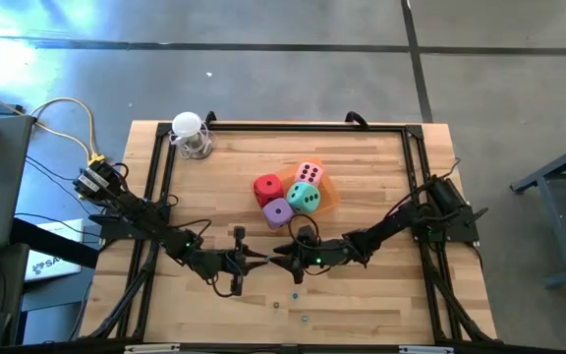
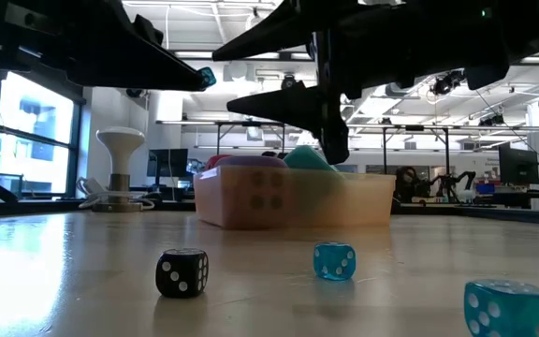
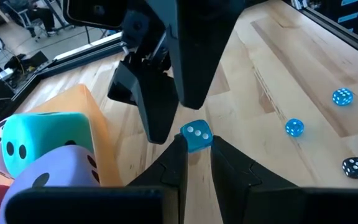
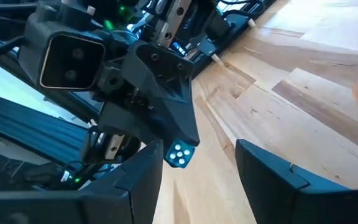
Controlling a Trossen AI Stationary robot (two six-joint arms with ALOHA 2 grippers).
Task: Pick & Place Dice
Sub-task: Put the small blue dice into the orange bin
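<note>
Centre of the high view: left gripper (image 3: 197, 152) pinches a small translucent blue die (image 3: 196, 135); right gripper (image 4: 197, 168), half open and empty, faces it.

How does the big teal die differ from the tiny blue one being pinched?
The big teal die dwarfs the tiny blue die. Teal is opaque with dark pips; blue is see-through with white pips. Teal sits in the orange tray; blue is held by the left gripper. Both are cubes.
</note>
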